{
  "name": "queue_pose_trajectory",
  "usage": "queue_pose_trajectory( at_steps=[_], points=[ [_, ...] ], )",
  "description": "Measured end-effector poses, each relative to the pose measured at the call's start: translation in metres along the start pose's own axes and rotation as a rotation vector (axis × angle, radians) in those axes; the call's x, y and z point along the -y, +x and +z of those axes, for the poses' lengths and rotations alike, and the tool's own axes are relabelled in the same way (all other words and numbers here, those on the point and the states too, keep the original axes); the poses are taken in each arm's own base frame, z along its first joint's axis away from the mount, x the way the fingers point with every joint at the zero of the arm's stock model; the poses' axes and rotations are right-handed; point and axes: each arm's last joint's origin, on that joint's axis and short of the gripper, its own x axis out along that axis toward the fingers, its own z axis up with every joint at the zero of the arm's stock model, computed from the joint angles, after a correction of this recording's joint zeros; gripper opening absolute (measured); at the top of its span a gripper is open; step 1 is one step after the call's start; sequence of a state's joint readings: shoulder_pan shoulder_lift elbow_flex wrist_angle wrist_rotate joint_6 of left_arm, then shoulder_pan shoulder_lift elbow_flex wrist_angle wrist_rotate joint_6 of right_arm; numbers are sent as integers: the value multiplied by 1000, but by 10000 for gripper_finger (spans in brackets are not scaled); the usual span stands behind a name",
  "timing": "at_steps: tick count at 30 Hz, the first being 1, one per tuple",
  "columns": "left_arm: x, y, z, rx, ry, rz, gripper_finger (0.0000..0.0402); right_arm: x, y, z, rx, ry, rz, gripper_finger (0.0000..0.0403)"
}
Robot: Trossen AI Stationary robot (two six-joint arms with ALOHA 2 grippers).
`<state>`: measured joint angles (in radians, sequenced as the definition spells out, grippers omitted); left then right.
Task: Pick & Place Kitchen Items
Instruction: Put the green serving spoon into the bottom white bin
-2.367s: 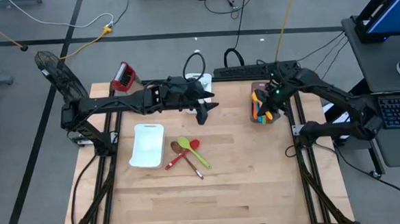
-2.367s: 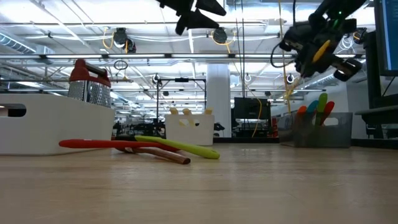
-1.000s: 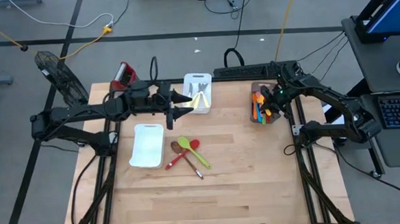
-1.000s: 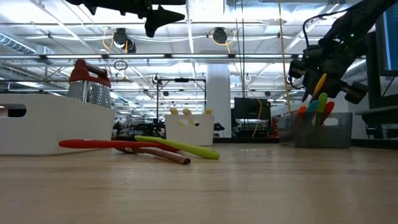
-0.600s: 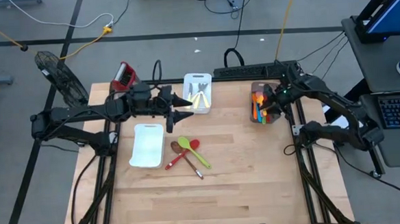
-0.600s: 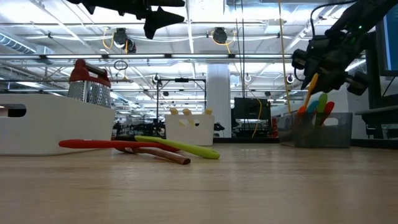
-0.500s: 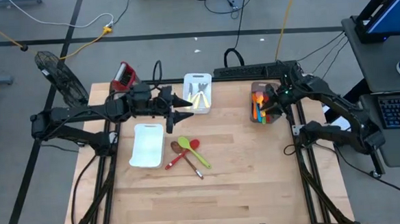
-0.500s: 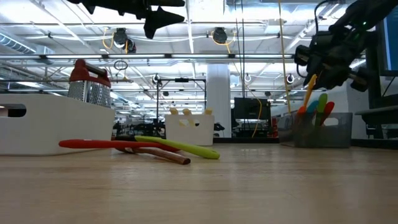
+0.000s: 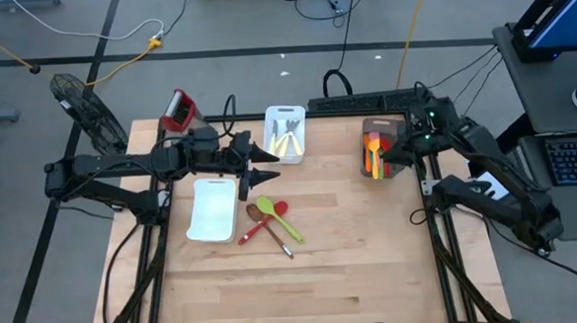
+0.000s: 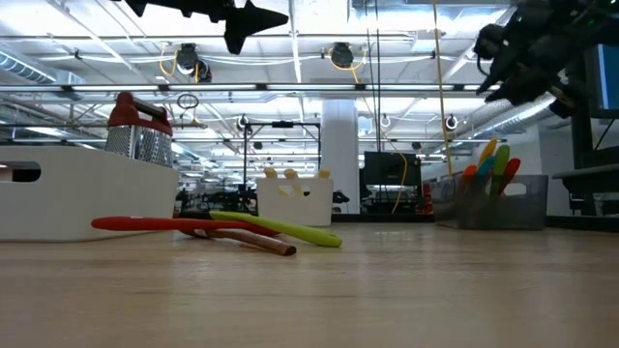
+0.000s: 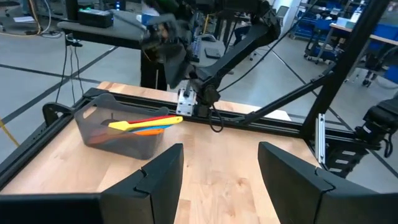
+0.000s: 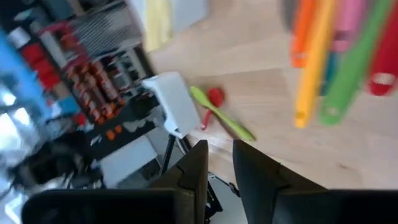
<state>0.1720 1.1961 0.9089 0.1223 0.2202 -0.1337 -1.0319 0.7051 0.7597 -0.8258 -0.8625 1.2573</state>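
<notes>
Three kitchen items lie crossed on the table: a green spoon point(image 9: 277, 217), a red spatula point(image 9: 262, 222) and a brown wooden spoon point(image 9: 268, 227). They also show in the low view point(image 10: 290, 232). Several coloured spatulas point(image 9: 371, 153) stand in a grey see-through bin point(image 9: 378, 169) at the far right, handles up point(image 12: 317, 68). My left gripper point(image 9: 269, 166) is open and empty, high over the table just beyond the three items. My right gripper point(image 9: 387, 156) hangs above the bin point(image 10: 503, 203), narrowly open and empty.
A white tray point(image 9: 213, 207) lies left of the three items. Another white tray point(image 9: 285, 134) holding metal cutlery stands at the far middle. A steel grater with a red top point(image 9: 177, 110) stands at the far left. Bare wood fills the near half of the table.
My right gripper has lowered an orange-yellow spatula upright into the bin, let it go and risen clear. The spatula now stands among the others. My left gripper has drifted a little toward the table's near edge, staying high and open.
</notes>
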Motion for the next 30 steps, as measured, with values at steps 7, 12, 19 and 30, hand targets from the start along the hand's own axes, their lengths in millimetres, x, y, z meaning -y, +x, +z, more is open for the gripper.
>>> queue_pose_trajectory(
  at_steps=[7,12,19,30],
  points=[
    [4,1,0,-2,-5,-12,214,-22,-3,-17,28,-353,174,58],
    [7,1,-1,-3,-33,-16,214,-43,-3,-27,18,-659,342,54],
    [18,3,-1,-2,-184,-42,214,-60,-1,-48,-14,-1060,521,54],
    [37,5,-1,48,-220,22,214,-67,33,-82,-126,-1383,622,54]
  ],
)
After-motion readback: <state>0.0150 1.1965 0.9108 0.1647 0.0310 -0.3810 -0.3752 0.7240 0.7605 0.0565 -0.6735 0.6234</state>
